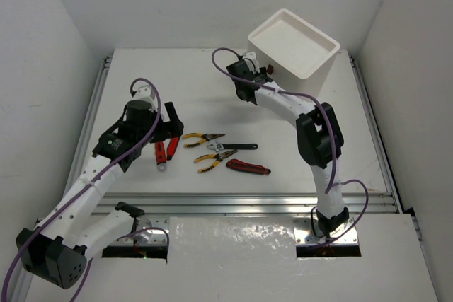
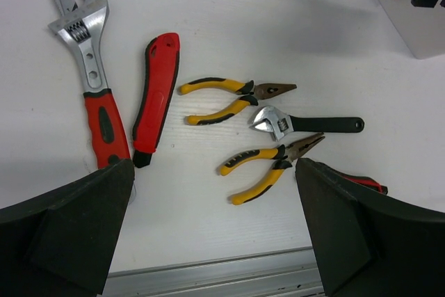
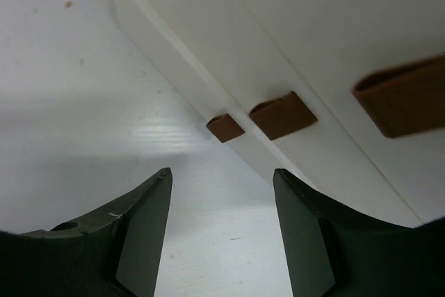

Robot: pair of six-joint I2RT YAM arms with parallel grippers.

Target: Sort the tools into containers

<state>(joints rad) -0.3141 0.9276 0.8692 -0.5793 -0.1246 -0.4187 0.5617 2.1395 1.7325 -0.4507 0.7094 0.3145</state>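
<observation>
With 12 o'clock at the far wall, the white plastic cube-shaped drawer unit fills the 1 o'clock corner of the white tabletop. The right hand, jaws apart, is close against its front, where dark red tabs jut out. Bare tabletop lies at the unit's 9 o'clock.

Mid-tabletop, the black-handled adjustable wrench is wedged between two yellow-handled pliers, leaving little finger room. A bare strip separates them from the red-and-black utility knife and red-handled adjustable wrench at 9 o'clock, beneath the spread left hand. A second red-and-black knife lies at the cluster's 5 o'clock.
</observation>
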